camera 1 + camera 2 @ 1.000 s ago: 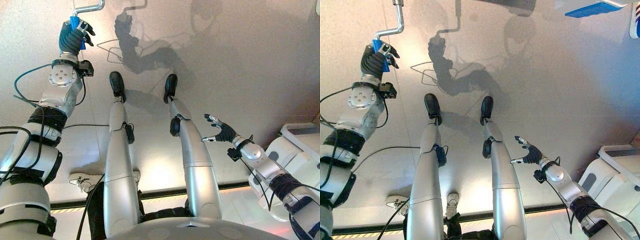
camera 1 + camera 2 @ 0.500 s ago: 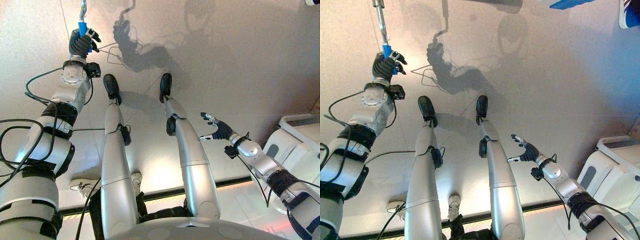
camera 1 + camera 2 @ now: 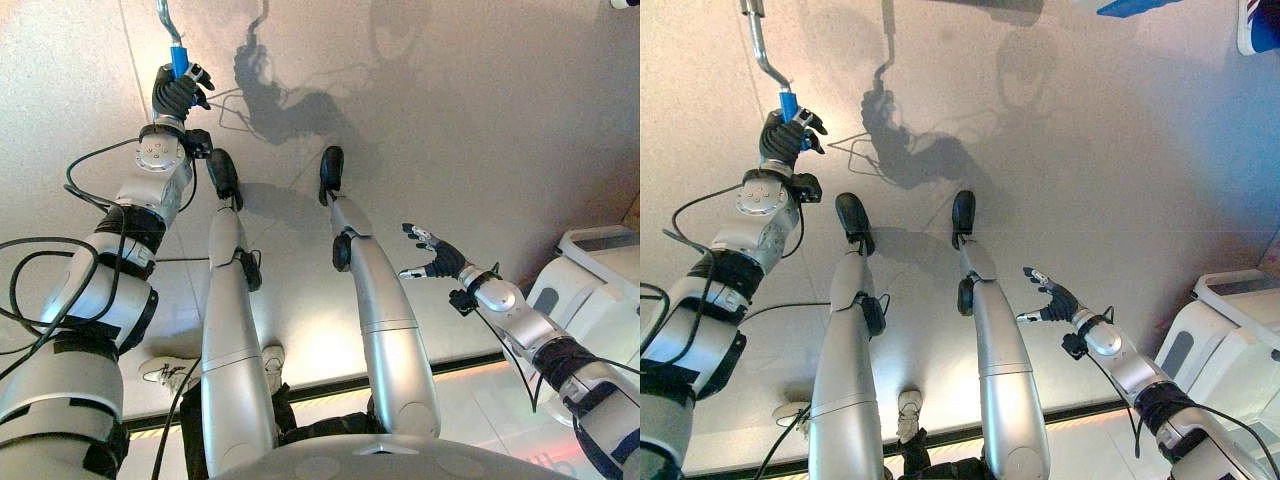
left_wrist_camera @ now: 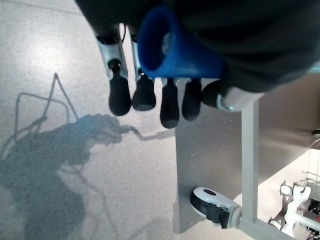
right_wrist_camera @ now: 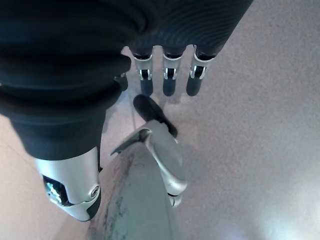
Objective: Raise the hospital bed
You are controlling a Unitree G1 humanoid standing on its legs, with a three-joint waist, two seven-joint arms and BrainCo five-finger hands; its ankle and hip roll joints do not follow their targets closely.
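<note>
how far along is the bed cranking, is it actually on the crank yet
Done: the left hand has reached the crank and is curled round its blue grip. In hand: the bent metal crank is held, apparently being turned. Left: the pictures don't show how high the bed is, so the remaining cranking can't be judged. The right hand hangs relaxed and idle.

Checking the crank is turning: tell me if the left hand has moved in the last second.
Yes. The left hand, shut on the blue handle, swung rightward, nearer the robot's own legs.
</note>
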